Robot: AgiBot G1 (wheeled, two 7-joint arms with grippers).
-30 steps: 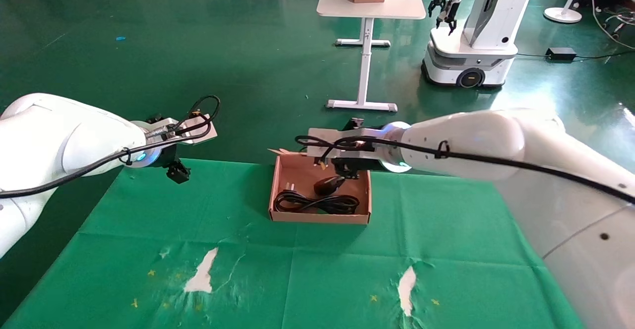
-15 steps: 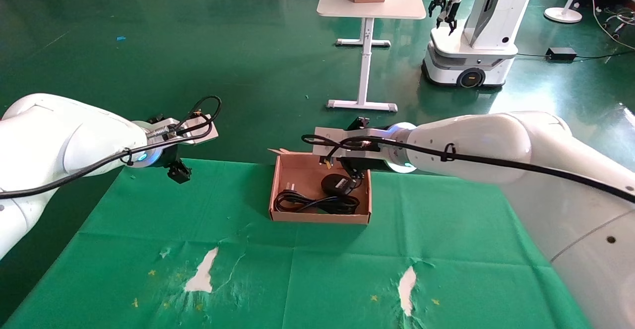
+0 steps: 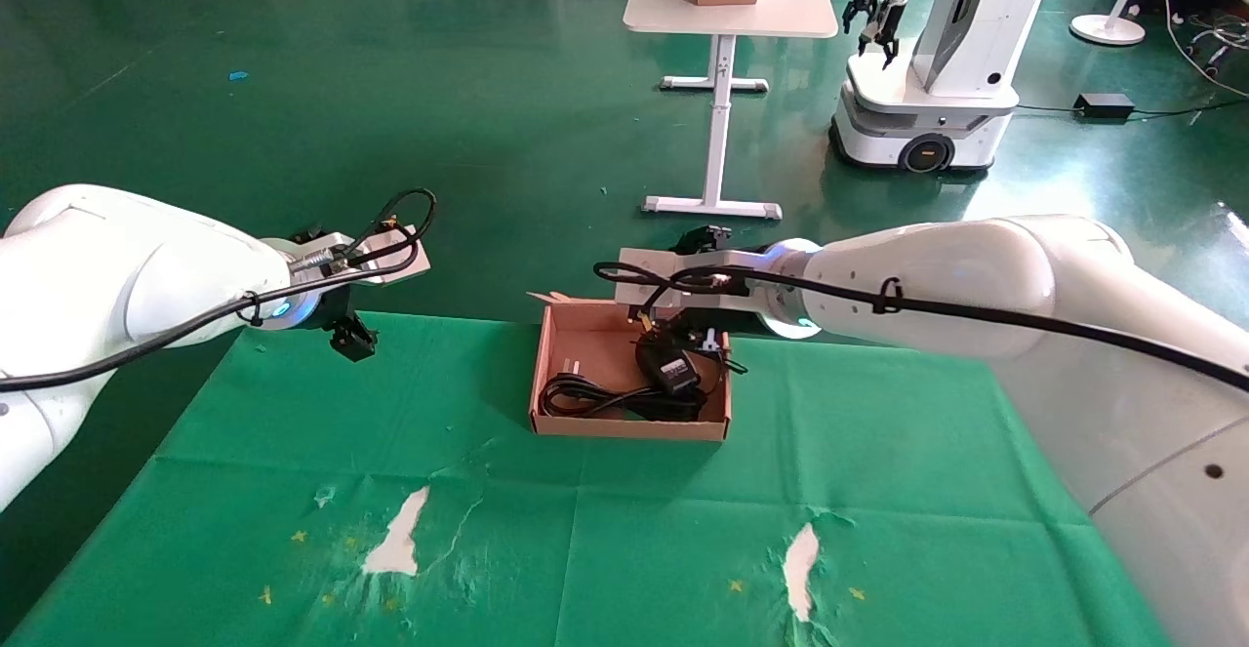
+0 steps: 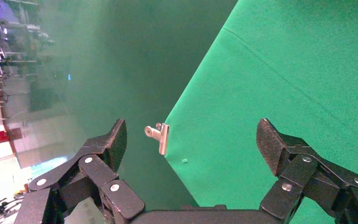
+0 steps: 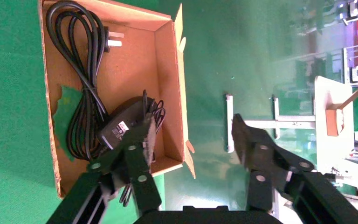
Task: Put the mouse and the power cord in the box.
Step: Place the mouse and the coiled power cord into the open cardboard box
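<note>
We have the right gripper (image 3: 705,339) over the far right corner of the box (image 3: 546,374), its fingers (image 5: 142,140) partly open and still opening and holding nothing, so the mouse (image 3: 671,371) lies just below and slightly nearer to us than the gripper, inside the walls. The mouse rests belly-up, tilted, its pale label showing, propped partly on the power cord (image 3: 605,398) and with its thin cable bunched toward the right wall. The power cord lies flat along the near side of the box, its long loop running left to right and its pronged plug at the left end. Both things look to be inside, so we judge the coming move to be a plain lift straight up and away, taking care that no loop of thin cable catches a finger. Our left gripper (image 4: 193,154) hangs spread and empty off the far left corner of the tabletop (image 3: 585,530), well apart from the box, beside a small metal clip (image 4: 159,136) at the cloth's edge.
</note>
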